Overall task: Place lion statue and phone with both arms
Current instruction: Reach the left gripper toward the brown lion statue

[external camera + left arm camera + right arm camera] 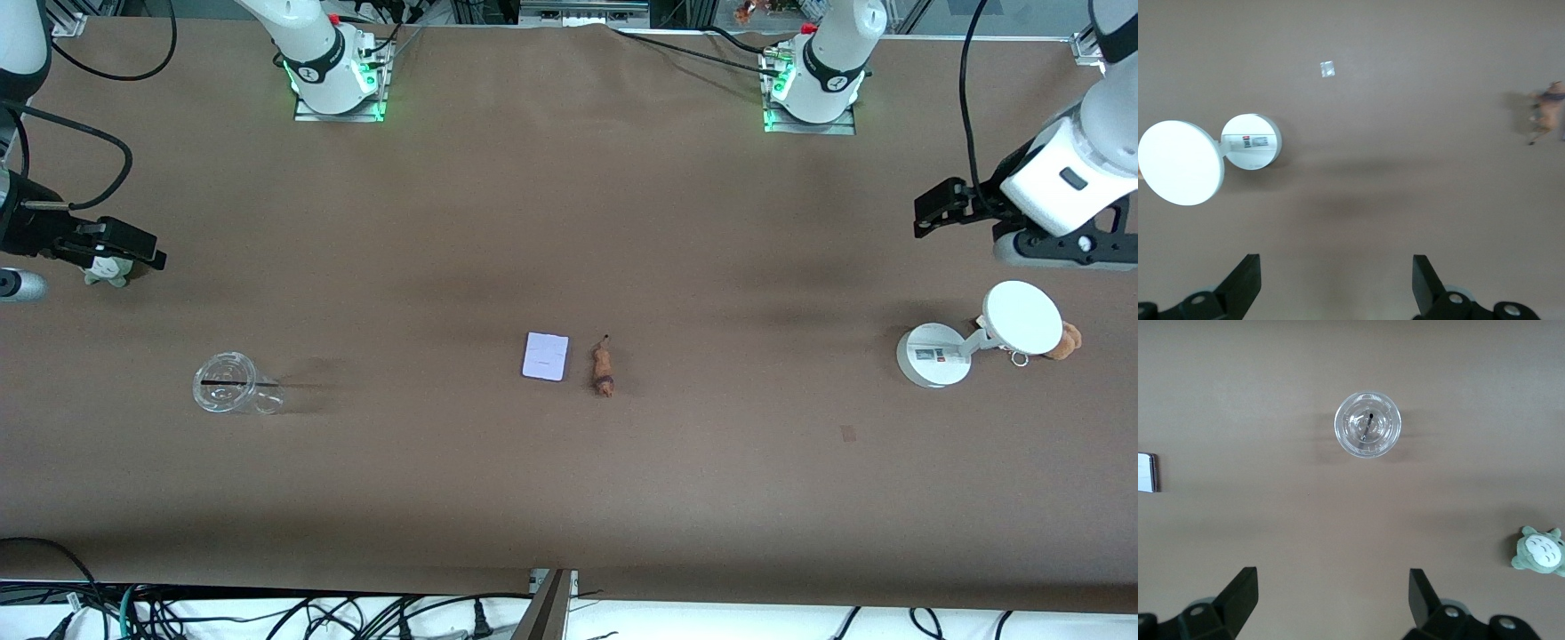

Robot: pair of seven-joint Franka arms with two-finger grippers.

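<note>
Lion statue (603, 371): small orange-brown figurine lying on the brown table (569, 222) near its middle. Long axis runs from farther to nearer the front camera; thin tail at the farther end, darker mane end at the nearer end.

Phone (545, 356): pale flat slab lying face-flat just beside the lion statue, toward the right arm's end, apart from it. Its long axis runs roughly parallel to the lion statue's, slightly tilted.

Clear cup (226, 383): transparent plastic, lidded, well apart from the lion statue toward the right arm's end. A dark straw-like stick shows at the lid; otherwise nothing visible inside.

White disc stand (933, 356): round base with a round tilted disc, well apart from the lion statue toward the left arm's end. Tan plush (1065, 340) beside its disc.

Grey-green plush (108, 269): at the right arm's end, under the right tool.

Left tool (1337, 283): jaws spread wide, empty, over bare table near the disc stand.

Right tool (1333, 600): jaws spread wide, empty, over the table's right-arm end.
</note>
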